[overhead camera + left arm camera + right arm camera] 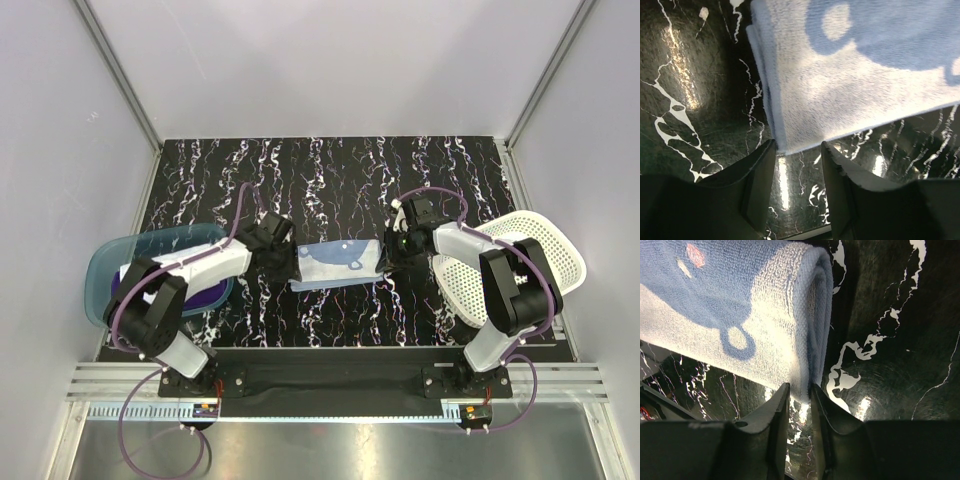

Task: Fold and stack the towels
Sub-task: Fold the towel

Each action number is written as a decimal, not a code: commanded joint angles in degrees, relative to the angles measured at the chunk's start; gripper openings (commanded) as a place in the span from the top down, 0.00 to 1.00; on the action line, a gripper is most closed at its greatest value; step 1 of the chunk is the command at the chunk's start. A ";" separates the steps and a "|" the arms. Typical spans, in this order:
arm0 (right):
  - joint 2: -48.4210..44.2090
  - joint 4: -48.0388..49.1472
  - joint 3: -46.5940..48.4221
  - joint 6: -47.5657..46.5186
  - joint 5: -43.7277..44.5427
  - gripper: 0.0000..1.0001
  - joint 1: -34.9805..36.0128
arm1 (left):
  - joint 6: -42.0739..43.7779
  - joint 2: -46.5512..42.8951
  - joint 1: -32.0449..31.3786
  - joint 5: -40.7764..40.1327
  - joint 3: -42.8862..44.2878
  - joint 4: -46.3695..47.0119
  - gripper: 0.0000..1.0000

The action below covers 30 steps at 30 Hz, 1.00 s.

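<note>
A light blue towel [338, 265] with a darker blue pattern lies folded flat on the black marbled table [330, 180], between my two grippers. My left gripper [284, 262] is at its left end. In the left wrist view the jaws [797, 150] stand open, with the towel's corner [840, 85] just at the tips, not held. My right gripper [391, 256] is at its right end. In the right wrist view the jaws [799, 392] stand narrow, pinching the corner of the towel's thick folded edge [812, 330]. A deep purple towel [205, 297] lies in the tub. I see a white towel there too.
A translucent teal tub [150, 245] stands at the left edge, partly under my left arm. A white perforated basket [535, 250] stands at the right edge behind my right arm. Grey walls close the table on three sides.
</note>
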 commanded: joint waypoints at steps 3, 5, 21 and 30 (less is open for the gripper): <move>-1.88 0.40 -0.38 -0.29 -1.47 0.71 0.57 | -0.82 2.12 0.30 -0.27 1.44 0.95 0.55; -1.79 0.66 -0.91 -0.38 -1.56 0.71 0.57 | -0.47 1.25 0.30 -0.36 0.74 1.04 0.53; -3.19 -0.48 -1.62 -0.03 -1.47 0.66 0.48 | 0.14 -1.66 3.90 4.47 -0.84 3.06 0.52; -3.20 0.13 -2.58 0.58 -1.47 0.64 0.57 | -0.38 0.72 3.81 5.79 -1.37 4.73 0.55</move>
